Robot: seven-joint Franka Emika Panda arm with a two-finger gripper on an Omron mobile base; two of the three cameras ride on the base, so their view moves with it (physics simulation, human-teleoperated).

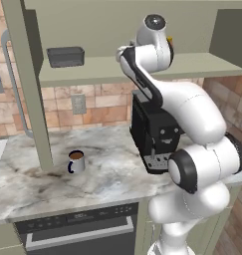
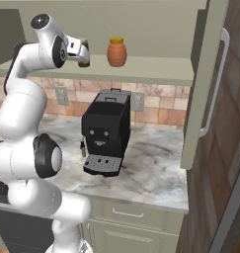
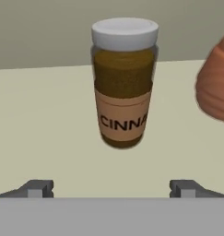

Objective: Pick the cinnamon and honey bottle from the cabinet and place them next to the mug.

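The cinnamon [image 3: 124, 83] stands upright at the centre of the hand view, a slim cylinder of brown powder with a pale label band and a smooth white lid (the lettering reads "CINNA"). It rests on the flat beige shelf of the cabinet [image 2: 156, 69]. The gripper [image 3: 111, 189] sits at the bottom of that frame with its jaws spread wide and holding nothing; the jar lies beyond the tips, apart from them. The honey bottle [image 2: 117, 52], bulbous, ribbed and terracotta with a short yellow cap, stands just beside the jar in the upper middle of the right base view. The mug [image 1: 76, 161], glossy white with a dark blue handle, sits on the veined marble surface [image 1: 107, 174] at lower left of the left base view.
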